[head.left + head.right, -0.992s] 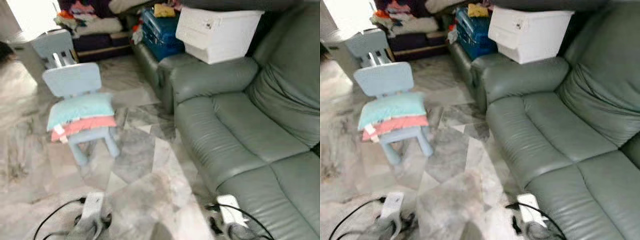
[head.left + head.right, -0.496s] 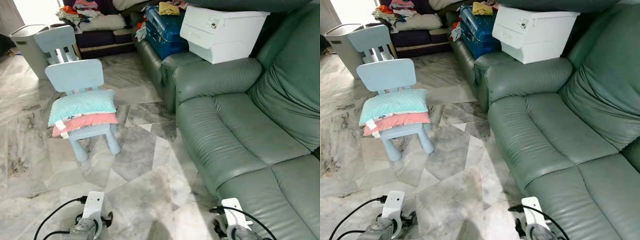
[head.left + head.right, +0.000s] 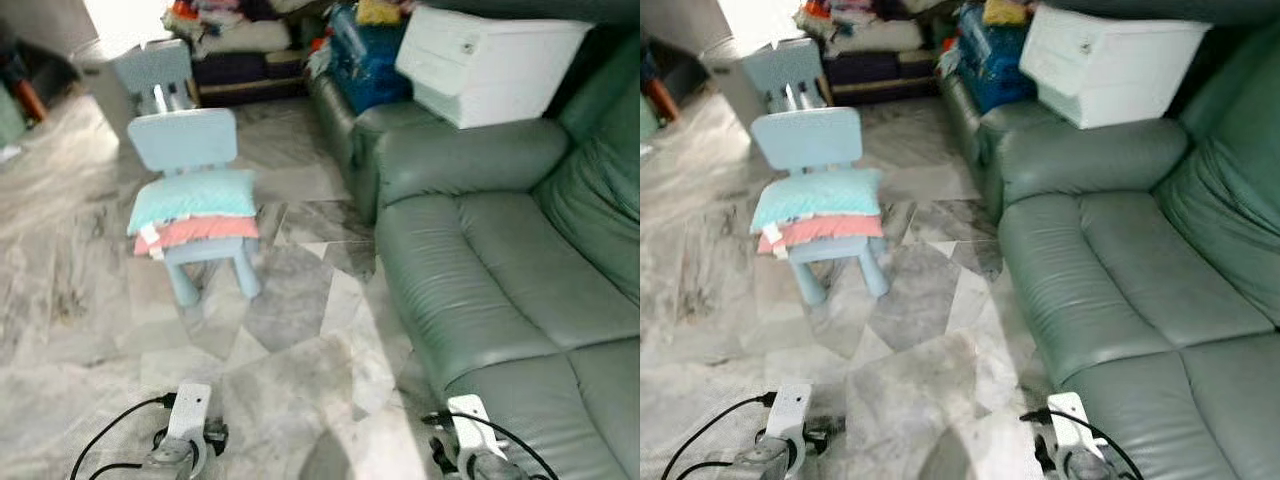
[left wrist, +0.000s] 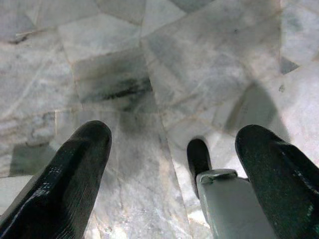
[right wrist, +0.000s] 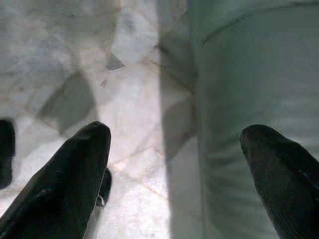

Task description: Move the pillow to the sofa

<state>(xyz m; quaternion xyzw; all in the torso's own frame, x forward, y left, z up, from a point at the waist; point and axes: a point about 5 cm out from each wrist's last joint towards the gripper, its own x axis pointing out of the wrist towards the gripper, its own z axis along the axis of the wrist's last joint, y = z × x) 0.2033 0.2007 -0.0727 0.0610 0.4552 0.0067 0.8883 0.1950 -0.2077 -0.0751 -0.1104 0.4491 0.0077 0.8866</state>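
Head views, pillow (image 3: 194,198) on chair (image 3: 186,150), wrist views, both tools spread wide, empty

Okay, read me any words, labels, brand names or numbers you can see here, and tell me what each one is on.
No text can be read in these pictures.
White printer on the sofa arm: a small dark mark on its front, too blurred to read.
Pillows on the small blue chair: a white tag hangs at the corner, too small to read.
Blue suitcase: no lettering can be made out.
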